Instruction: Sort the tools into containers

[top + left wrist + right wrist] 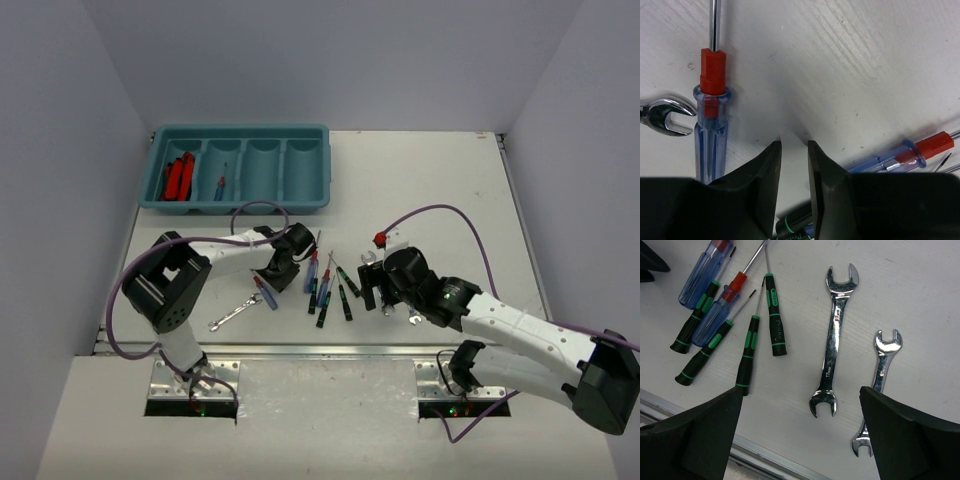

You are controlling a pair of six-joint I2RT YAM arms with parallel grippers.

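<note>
The teal tray sits at the back left with its containers side by side. Red pliers lie in the leftmost one and a red/blue screwdriver in the second. Several screwdrivers lie in a cluster mid-table. My left gripper hovers low beside them, its jaws narrowly apart over bare table. A red/blue screwdriver lies to its left, and a black/green handle shows under the fingers. My right gripper stands wide open over two silver wrenches, with black/green screwdrivers to its left.
Another silver wrench lies near the front left, its head close to the left screwdriver. The table's metal front edge runs just below the right gripper. Purple cables arc over both arms. Grey walls close in the sides.
</note>
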